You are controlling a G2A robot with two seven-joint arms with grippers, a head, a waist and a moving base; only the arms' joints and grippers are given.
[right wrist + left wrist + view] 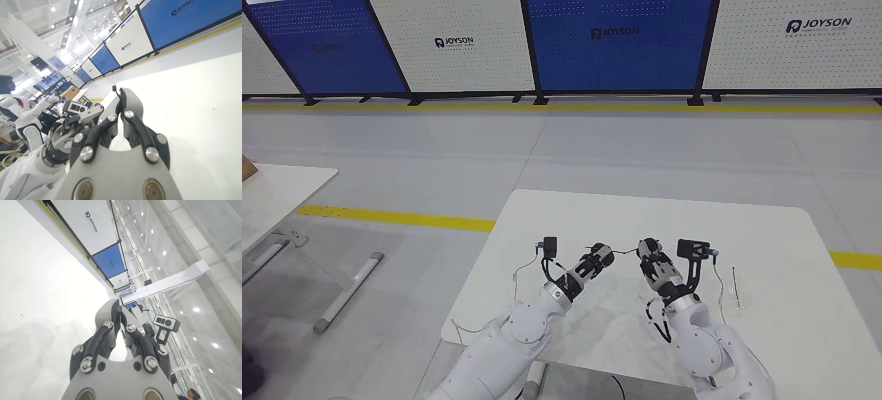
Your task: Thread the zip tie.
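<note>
The right pincer (120, 94) is clamped on the zip tie (114, 88), whose head pokes past the tips — the left pincer (119, 308), just beside it, is closed on the other end — both over the white worktop (742, 230).

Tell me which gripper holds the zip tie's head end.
The right gripper: the zip tie head juts past its shut fingertips; the left gripper pinches only strap.

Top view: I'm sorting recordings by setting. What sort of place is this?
Likely a factory hall used for robot testing: perforated blue and white partition panels, a yellow floor line, and rows of ceiling lights high overhead.
</note>
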